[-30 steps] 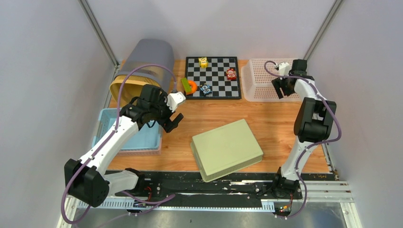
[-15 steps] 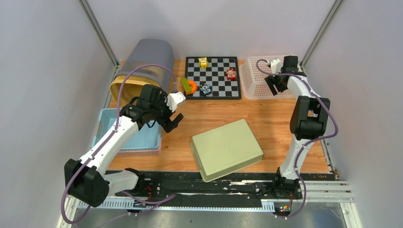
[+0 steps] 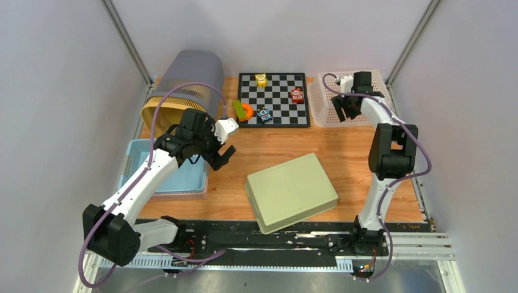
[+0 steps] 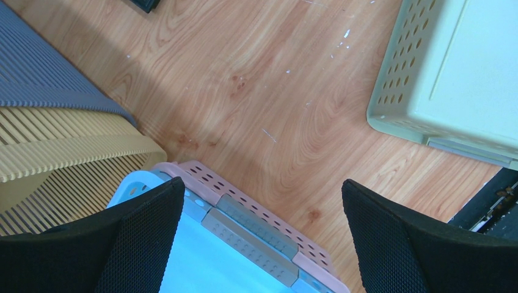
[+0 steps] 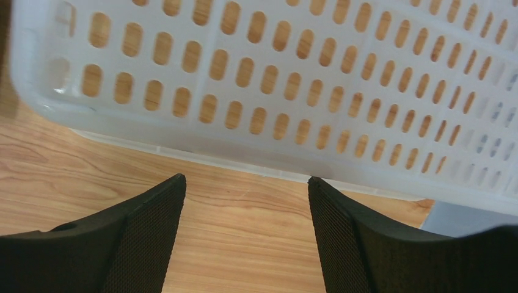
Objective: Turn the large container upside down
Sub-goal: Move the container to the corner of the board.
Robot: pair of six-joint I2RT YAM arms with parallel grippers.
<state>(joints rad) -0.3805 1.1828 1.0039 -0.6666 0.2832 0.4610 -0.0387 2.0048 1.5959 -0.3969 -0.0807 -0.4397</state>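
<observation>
Pale grey walls (image 3: 55, 91) enclose a wooden tabletop (image 3: 348, 146) — metal corner posts (image 3: 125, 39), even light.

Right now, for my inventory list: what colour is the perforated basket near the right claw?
White, translucent basket with oval holes; shows best in the right wrist view.

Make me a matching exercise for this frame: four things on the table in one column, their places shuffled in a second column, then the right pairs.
Things
1 green container
2 white basket
3 blue bin
4 checkerboard

Places
A far edge, middle
B far right corner
C left edge, near side
D centre, closest to the arm bases

Pairs: 1-D, 2-B, 3-C, 4-A
</observation>
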